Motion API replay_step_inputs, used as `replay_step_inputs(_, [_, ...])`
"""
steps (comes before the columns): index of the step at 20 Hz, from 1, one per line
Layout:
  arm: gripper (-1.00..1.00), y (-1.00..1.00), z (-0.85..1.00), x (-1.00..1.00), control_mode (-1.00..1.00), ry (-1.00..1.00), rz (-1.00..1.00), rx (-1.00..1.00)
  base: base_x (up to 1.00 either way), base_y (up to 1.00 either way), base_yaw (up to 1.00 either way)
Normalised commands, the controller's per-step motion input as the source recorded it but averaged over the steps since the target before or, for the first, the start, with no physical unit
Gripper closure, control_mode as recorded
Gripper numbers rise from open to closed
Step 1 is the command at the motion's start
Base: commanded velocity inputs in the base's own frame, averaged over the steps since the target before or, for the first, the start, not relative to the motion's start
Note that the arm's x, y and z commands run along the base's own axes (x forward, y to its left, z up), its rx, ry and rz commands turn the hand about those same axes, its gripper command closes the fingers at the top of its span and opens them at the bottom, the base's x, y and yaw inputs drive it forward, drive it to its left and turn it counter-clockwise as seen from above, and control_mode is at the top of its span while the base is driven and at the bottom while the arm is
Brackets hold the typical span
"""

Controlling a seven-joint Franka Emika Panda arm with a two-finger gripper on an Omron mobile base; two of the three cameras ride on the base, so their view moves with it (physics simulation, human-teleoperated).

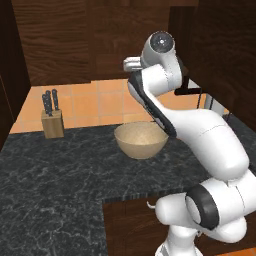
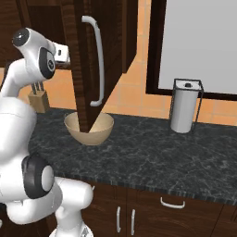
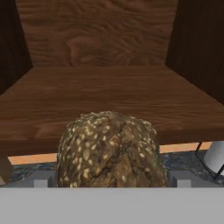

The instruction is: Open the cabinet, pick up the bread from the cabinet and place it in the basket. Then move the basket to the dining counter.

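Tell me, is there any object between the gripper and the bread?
Nothing visible is in the way. In the hand view the seeded bread is held in front of the cabinet shelf, between the gripper's fingertips.

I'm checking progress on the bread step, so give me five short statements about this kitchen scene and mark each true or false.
1. The dark brown wood-grain cabinet door with the long silver bar handle stands open. True.
2. The wide round light-tan basket already holds the bread. False: its inside looks empty.
3. The brown seeded bread loaf is held between the gripper's fingers, in front of the wooden cabinet shelf. True.
4. The wooden knife block stands inside the basket. False: it stands on the black marbled countertop, apart from the basket.
5. The basket rests on a pale beige counter. False: it rests on the black marbled countertop.
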Motion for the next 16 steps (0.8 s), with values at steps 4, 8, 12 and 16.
replay_step_inputs(4, [1.00, 0.00, -0.03, -1.00, -1.00, 0.00, -0.09, 0.14, 0.00, 0.00, 0.00])
replay_step_inputs(8, [1.00, 0.00, -0.37, -0.85, -1.00, 0.03, -0.04, 0.10, 0.00, 0.00, 0.00])
replay_step_inputs(12, [1.00, 0.02, -0.59, -0.41, -1.00, 0.11, -0.01, 0.00, 0.00, 0.00, 0.00])
replay_step_inputs(16, [1.00, -0.05, -0.61, 0.01, -1.00, 0.30, -0.01, 0.00, 0.00, 0.00, 0.00])
